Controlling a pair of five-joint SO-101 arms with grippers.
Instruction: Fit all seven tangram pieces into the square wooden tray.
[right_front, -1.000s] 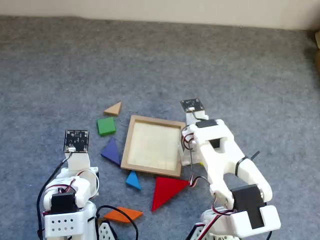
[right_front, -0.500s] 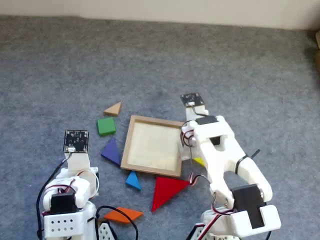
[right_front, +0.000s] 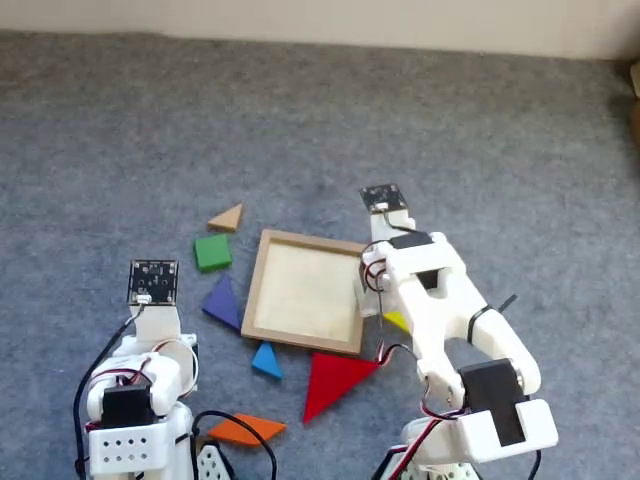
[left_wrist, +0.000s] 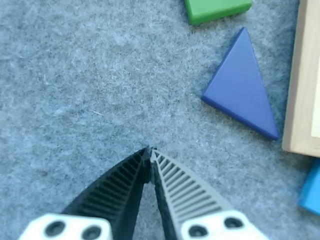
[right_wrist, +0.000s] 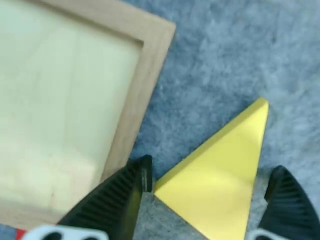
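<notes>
Our right pincer (right_wrist: 210, 176) gapes wide astride the smooth yellow triangle (right_wrist: 225, 150), clamping nothing, just right of the raised rim of the square wooden tray (right_wrist: 149, 75), whose floor is pale, smooth wood. Our left pincer (left_wrist: 150, 152) is closed, empty, over the fuzzy grey bench (left_wrist: 75, 75), with open felt around it.

The grey felt worktop (right_front: 480, 130) carries a wooden tray (right_front: 252, 285). Around it lie a tan triangle (right_front: 228, 217), green square (right_front: 212, 252), dark blue triangle (right_front: 223, 302), light blue triangle (right_front: 265, 360), red triangle (right_front: 332, 380), orange piece (right_front: 245, 429) and yellow triangle (right_front: 397, 322).
</notes>
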